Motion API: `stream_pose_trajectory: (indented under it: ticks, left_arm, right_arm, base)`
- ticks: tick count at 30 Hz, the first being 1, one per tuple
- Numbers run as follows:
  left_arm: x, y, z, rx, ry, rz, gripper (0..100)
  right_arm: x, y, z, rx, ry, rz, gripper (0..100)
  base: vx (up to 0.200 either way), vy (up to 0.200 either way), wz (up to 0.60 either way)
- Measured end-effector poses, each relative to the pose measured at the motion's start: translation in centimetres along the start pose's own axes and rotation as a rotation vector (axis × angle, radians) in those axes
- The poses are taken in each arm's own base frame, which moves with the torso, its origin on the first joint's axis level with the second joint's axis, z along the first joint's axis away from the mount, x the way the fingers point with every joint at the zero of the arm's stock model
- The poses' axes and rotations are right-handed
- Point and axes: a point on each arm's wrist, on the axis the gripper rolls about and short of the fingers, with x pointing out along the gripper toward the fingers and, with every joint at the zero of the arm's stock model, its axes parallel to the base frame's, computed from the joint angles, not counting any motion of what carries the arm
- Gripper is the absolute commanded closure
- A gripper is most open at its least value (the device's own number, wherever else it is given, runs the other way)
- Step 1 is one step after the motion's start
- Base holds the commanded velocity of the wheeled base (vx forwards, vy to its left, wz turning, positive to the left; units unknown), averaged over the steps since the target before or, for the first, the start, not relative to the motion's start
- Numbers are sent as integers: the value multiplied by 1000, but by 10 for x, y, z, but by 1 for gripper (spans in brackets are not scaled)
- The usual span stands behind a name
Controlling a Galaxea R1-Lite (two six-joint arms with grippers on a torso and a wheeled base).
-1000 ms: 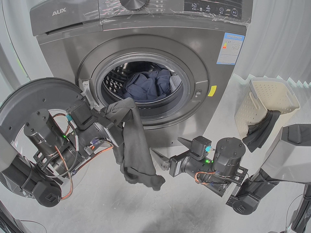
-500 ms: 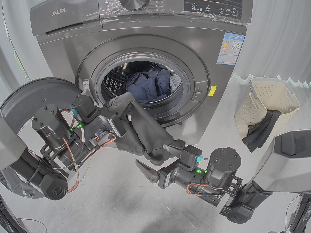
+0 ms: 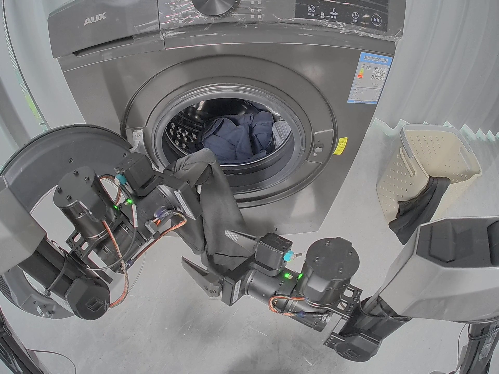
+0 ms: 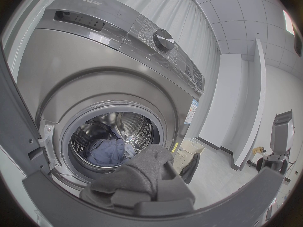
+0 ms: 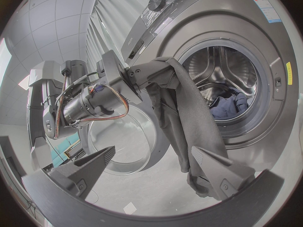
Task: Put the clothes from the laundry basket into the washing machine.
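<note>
The washing machine (image 3: 223,68) stands with its door (image 3: 57,151) swung open to the left. Blue clothes (image 3: 239,136) lie in the drum (image 4: 126,130). My left gripper (image 3: 193,171) is shut on the top of a dark grey garment (image 3: 218,214), just below the drum's rim; the left wrist view shows the bunched cloth (image 4: 139,174). The garment (image 5: 189,120) hangs down to my right gripper (image 3: 221,258), which is open, its lower end lying against one finger (image 5: 217,171). The cream laundry basket (image 3: 442,151) stands at the right.
A dark garment (image 3: 418,211) hangs over the basket's front edge. Bare grey floor (image 3: 171,328) spreads in front of the machine. The open door sits close behind my left arm. Curtains (image 3: 452,48) flank the machine.
My right gripper has moved left and nearer under the hanging garment, staying open. The garment's lower end swung right onto it, then hangs straighter now. My left gripper stayed almost in place.
</note>
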Motion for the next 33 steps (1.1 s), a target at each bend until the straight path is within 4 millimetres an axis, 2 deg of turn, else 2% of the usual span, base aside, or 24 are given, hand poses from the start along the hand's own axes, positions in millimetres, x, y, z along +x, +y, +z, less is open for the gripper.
stream_pose_trajectory:
  ticks: [4, 9, 16, 23, 33]
  left_arm:
    - [0, 0, 0, 0, 0, 0, 100]
    - [0, 0, 1, 0, -2, 0, 100]
    - [-1, 0, 2, 1, -5, -1, 100]
    - [-1, 0, 3, 1, -7, -1, 100]
    - [-2, -3, 3, -2, -7, -10, 100]
  right_arm:
    - [14, -3, -3, 1, -7, -2, 0]
    - [32, -18, -8, -1, -24, -32, 0]
    - [47, -61, -14, -9, -54, -132, 0]
    - [47, -99, -14, -18, -82, -233, 0]
    - [54, -110, -17, -26, -100, -266, 0]
  base:
    - [0, 0, 0]
    - [0, 0, 0]
    - [0, 0, 0]
    - [0, 0, 0]
    - [0, 0, 0]
